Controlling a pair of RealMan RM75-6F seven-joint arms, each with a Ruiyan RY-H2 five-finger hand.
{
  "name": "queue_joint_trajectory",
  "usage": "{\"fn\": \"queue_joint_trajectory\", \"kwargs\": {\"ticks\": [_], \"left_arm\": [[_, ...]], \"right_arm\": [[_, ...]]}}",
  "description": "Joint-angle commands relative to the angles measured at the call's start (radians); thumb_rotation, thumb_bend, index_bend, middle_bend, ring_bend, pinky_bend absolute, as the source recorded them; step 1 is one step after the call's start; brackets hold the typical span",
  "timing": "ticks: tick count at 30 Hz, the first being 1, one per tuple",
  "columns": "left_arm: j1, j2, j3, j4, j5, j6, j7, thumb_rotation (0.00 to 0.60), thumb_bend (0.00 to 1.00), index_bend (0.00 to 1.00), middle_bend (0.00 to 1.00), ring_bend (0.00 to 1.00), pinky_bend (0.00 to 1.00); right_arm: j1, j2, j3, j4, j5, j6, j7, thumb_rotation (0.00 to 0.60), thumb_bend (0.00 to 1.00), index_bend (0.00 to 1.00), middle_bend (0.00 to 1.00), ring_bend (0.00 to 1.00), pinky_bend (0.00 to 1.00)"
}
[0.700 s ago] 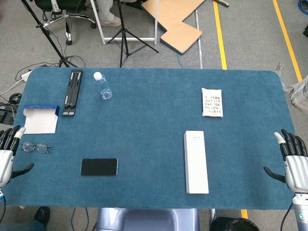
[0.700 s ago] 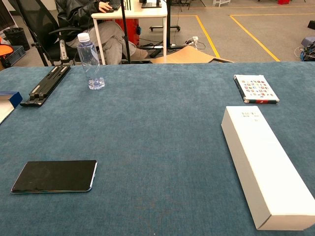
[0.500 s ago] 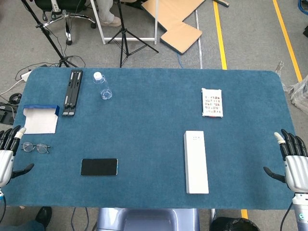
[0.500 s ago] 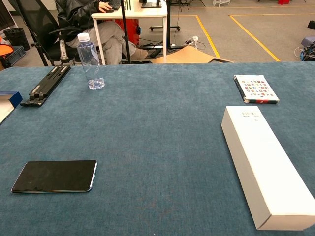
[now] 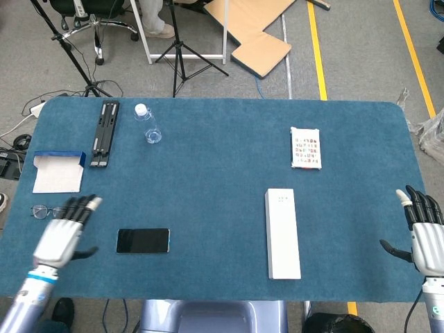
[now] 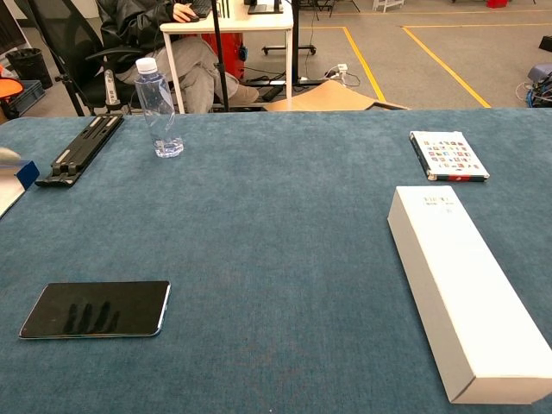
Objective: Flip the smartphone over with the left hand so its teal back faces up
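Note:
The smartphone (image 5: 143, 241) lies flat near the table's front left, its dark screen up; in the chest view the smartphone (image 6: 96, 309) mirrors fingers in its glass. My left hand (image 5: 64, 233) hovers just left of the phone, fingers spread, holding nothing and blurred by motion. Only a pale fingertip of it shows directly in the chest view. My right hand (image 5: 424, 237) stays at the table's front right edge, fingers apart and empty.
A long white box (image 5: 283, 233) lies right of centre. A small booklet (image 5: 306, 147) sits behind it. A water bottle (image 5: 148, 124), a black folded stand (image 5: 104, 132), a blue-edged open box (image 5: 59, 171) and glasses (image 5: 41, 211) occupy the left side.
My left hand has moved in from the table's left edge toward the phone, and its reflection now shows on the screen. The right hand has not moved.

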Motion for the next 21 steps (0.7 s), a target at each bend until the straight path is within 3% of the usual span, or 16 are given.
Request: {"fn": "queue_joint_trajectory", "kwargs": {"ticks": [1, 10, 21], "left_arm": [[-0.057, -0.114, 0.005, 0.017, -0.072, -0.095, 0.103, 0.600, 0.30, 0.00, 0.00, 0.00, 0.00], [-0.081, -0.200, 0.013, 0.059, -0.120, -0.126, 0.193, 0.600, 0.30, 0.00, 0.00, 0.00, 0.00], [-0.091, -0.240, 0.026, 0.091, -0.165, -0.142, 0.223, 0.600, 0.31, 0.00, 0.00, 0.00, 0.00]], "right_arm": [[0.004, -0.002, 0.000, 0.007, 0.008, -0.010, 0.004, 0.600, 0.00, 0.03, 0.00, 0.00, 0.00], [0.003, 0.001, 0.007, 0.013, 0.019, -0.010, 0.023, 0.600, 0.00, 0.03, 0.00, 0.00, 0.00], [0.002, 0.005, 0.006, 0.014, 0.017, -0.009, 0.037, 0.600, 0.00, 0.03, 0.00, 0.00, 0.00]]}}
